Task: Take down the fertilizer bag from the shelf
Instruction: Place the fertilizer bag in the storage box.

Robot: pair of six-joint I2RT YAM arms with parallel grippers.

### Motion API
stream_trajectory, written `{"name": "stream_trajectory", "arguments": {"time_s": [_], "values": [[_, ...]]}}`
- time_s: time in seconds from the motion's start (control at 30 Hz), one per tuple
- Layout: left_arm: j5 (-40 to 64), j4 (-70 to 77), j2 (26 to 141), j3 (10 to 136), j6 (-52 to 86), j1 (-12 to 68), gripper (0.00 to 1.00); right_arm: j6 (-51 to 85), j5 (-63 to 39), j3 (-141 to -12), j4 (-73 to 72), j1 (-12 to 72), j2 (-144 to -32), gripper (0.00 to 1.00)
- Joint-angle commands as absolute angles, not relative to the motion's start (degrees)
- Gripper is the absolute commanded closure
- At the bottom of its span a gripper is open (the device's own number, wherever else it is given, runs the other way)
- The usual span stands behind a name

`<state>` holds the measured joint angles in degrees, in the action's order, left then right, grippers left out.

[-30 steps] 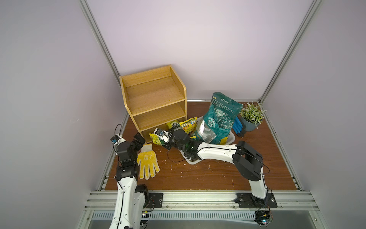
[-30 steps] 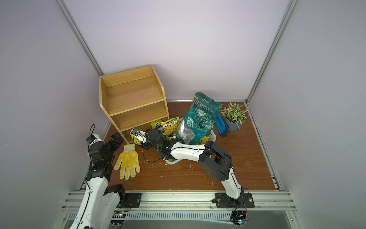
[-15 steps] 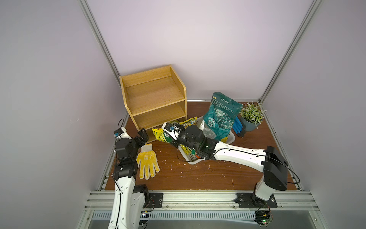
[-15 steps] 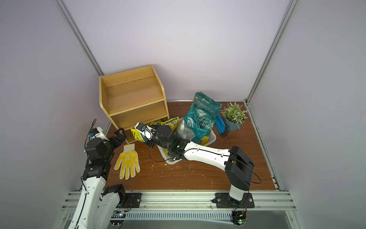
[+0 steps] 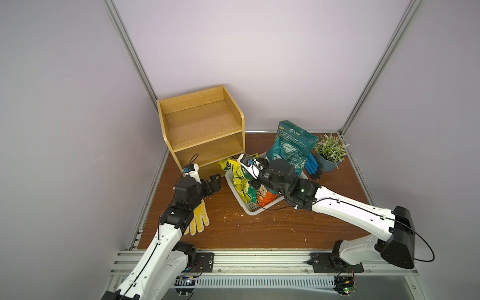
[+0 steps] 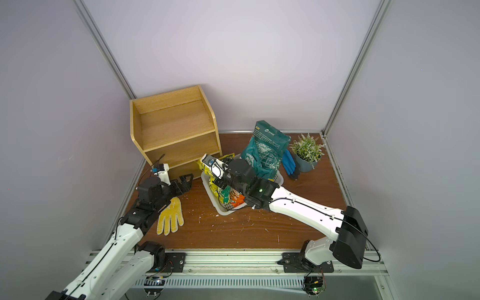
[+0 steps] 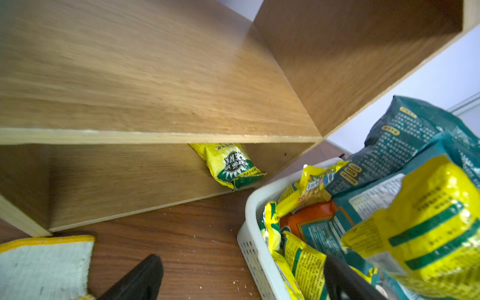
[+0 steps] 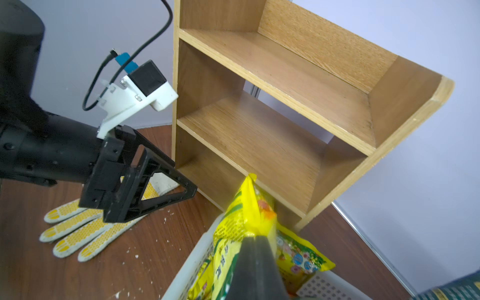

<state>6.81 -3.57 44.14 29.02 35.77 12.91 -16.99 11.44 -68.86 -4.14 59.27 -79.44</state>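
Observation:
The light-wood shelf stands at the back left. My right gripper is shut on the top of a yellow fertilizer bag, which hangs over the near-shelf end of the white basket, clear of the shelf. A second yellow-and-green bag lies in the shelf's bottom tier, at its right end. My left gripper is open and holds nothing. It sits low, just in front of the bottom tier and left of the basket.
The basket holds several yellow, orange and teal packets. A big teal bag leans at its far end, with blue gloves and a potted plant beside it. A yellow glove lies under my left arm. White crumbs dot the tabletop.
My right gripper has drawn back from the shelf's bottom tier to the right, with the yellow bag in it, and is now over the basket. My left gripper has moved to the right, across the shelf's front toward the basket.

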Motion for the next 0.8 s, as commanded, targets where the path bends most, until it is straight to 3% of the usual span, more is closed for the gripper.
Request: {"name": "stream_trajectory", "arguments": {"time_s": [0.0, 0.2, 0.33, 0.77], "values": [[3.28, -0.43, 45.31, 29.88, 36.44, 14.67, 0.0, -18.22, 11.86, -69.61, -1.32, 58.69, -73.57, 1.0], [2.55, 1.04, 47.59, 30.55, 35.73, 14.8, 0.0, -12.39, 3.4, -71.12, 9.08, 58.56, -68.07, 1.0], [2.46, 0.71, 49.51, 31.2, 35.77, 14.94, 0.0, -11.5, 4.86, -67.53, 12.12, 58.45, -66.48, 1.0], [1.24, -0.59, 49.13, 31.62, 35.08, 15.05, 0.0, -16.46, 6.55, -52.62, -0.09, 51.71, -76.2, 1.0]]}}
